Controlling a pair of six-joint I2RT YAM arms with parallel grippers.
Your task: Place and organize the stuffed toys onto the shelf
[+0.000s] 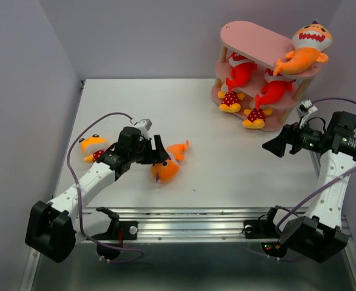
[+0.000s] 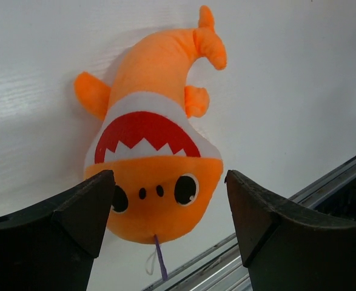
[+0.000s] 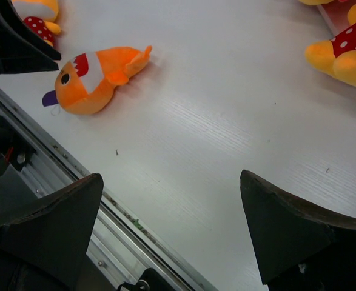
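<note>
An orange shark (image 1: 167, 163) with a white toothy mouth lies on the white table, seen close in the left wrist view (image 2: 150, 139). My left gripper (image 1: 159, 159) stands open astride its head (image 2: 168, 206); the left finger (image 2: 74, 218) is at the head's edge, the right finger (image 2: 262, 212) a gap away. A small yellow-orange figure (image 1: 93, 147) lies left of that arm. The pink shelf (image 1: 250, 36) holds another orange shark (image 1: 305, 48) on top, two red sharks (image 1: 241, 73) in the middle and two small figures (image 1: 230, 100) at the bottom. My right gripper (image 1: 275, 145) is open and empty (image 3: 171, 212).
The metal rail (image 1: 190, 218) runs along the table's near edge, close in front of the shark on the table. Grey walls close in the left and the back. A purple cable (image 1: 74, 163) loops beside the left arm.
</note>
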